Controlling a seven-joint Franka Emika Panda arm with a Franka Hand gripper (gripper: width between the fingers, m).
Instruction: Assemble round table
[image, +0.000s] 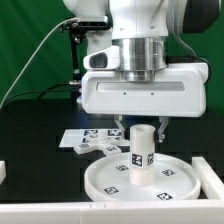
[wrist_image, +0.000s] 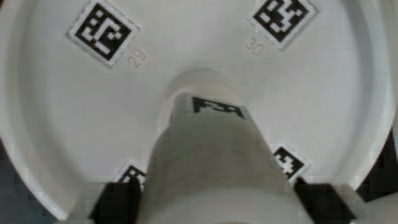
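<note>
At the centre of the large round rimmed white plastic disc (image: 110, 182) on the black counter (image: 40, 130) stands the short thick white cylinder (image: 142, 150). My half-open hand (image: 141, 130) straddles its top. Whether it grips, I cannot tell. Next, I judge: clamp squarely, then seat it.

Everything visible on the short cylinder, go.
The short thick cylinder is white, matte plastic by its look, with square black-and-white tags on its side. It stands upright at the middle of the large round disc, base on the disc floor. The gripper straddles its top, finger pads against both sides.
</note>
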